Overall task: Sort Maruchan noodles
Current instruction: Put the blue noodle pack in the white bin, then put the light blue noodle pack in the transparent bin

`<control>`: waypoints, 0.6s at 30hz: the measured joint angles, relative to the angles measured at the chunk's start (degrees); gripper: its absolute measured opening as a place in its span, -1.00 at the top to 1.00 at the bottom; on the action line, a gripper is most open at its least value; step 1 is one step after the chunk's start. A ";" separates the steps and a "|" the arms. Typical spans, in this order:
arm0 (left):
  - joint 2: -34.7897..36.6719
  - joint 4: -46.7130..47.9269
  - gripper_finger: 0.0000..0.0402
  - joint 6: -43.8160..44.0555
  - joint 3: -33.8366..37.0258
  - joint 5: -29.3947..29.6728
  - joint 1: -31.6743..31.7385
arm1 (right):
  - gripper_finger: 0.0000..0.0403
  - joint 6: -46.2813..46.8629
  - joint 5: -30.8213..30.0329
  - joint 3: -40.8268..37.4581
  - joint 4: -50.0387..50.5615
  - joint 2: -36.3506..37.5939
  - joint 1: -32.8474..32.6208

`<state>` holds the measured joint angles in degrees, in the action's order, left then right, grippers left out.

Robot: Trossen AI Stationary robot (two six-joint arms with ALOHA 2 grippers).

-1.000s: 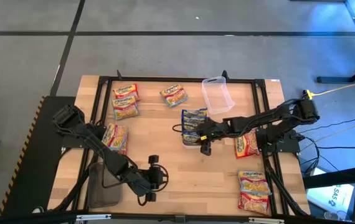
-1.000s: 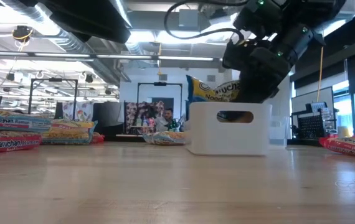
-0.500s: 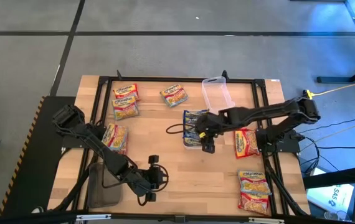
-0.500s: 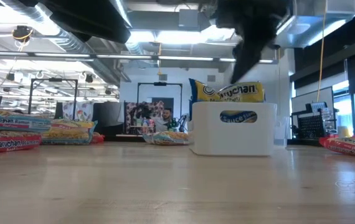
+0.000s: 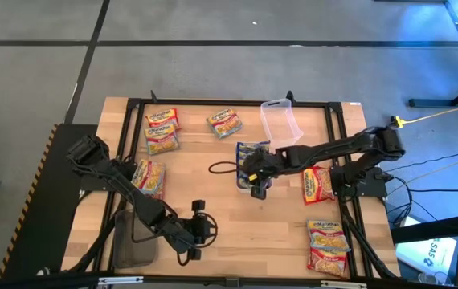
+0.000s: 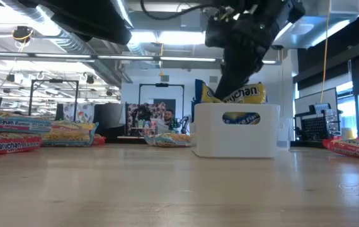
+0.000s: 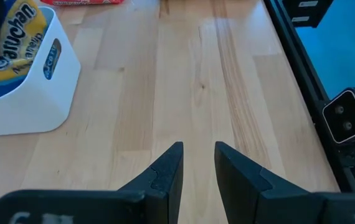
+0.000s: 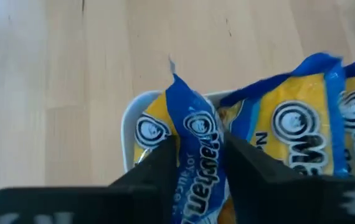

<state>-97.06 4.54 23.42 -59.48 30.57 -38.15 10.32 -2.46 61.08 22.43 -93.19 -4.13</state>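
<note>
The right jaws point(image 8: 199, 165) have come back down over the white tray point(image 5: 247, 184) after lifting clear half a second ago, and now pinch the upright edge of a blue packet point(image 8: 196, 149) standing in it, likely tucking it in or pulling it free. A second blue packet point(image 8: 308, 134) leans beside them in the tray. The left jaws point(image 7: 198, 165) wait near the counter's point(image 7: 184, 81) edge, slightly parted, gripping nothing. Other packets point(image 5: 161, 130) lie well apart
</note>
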 joint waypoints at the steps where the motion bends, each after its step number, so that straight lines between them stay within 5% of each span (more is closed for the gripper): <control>1: 0.00 -0.02 0.57 -0.04 0.00 0.00 0.07 | 0.53 -0.20 0.09 0.00 0.09 -0.08 0.03; 12: 3.65 4.15 0.57 -7.29 0.01 2.42 2.10 | 0.66 -7.83 -0.55 12.16 13.34 4.74 0.03; 18: 8.40 13.10 0.57 -9.17 -0.03 2.82 5.90 | 0.66 -6.06 0.51 9.94 13.82 7.76 -3.20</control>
<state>-88.66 17.64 14.25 -59.51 33.39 -32.25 4.26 -1.95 71.02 36.25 -85.44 -7.32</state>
